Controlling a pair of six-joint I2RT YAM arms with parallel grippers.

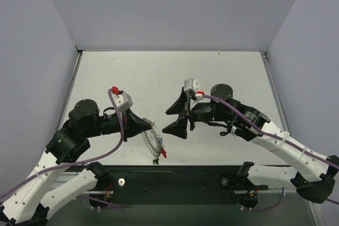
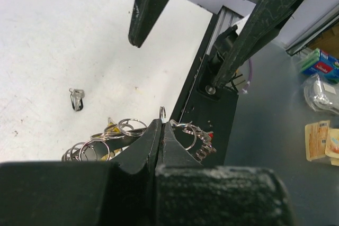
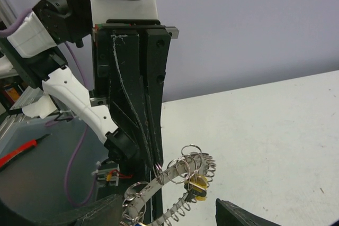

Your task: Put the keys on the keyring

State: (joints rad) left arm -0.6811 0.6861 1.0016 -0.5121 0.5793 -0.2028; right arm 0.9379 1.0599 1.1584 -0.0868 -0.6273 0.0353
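The keyring (image 1: 152, 142) is a silvery coil that hangs from my left gripper (image 1: 150, 125), just above the table's near edge. The left gripper (image 2: 161, 124) is shut on one of its small split rings. Keys hang on it: red (image 1: 163, 153), green (image 1: 155, 160) and yellow (image 3: 197, 181). The coil (image 3: 204, 169) shows in the right wrist view below the left fingers (image 3: 139, 109). My right gripper (image 1: 175, 118) is open and empty, right of the keyring, with its fingers (image 2: 146, 9) spread. One loose dark-headed key (image 2: 77, 99) lies on the table.
The black base plate (image 1: 175, 181) runs along the table's near edge, right under the hanging keyring. Grey walls close in the white table (image 1: 159, 78) on three sides. Packets (image 2: 321, 63) lie on the surface beyond the base plate.
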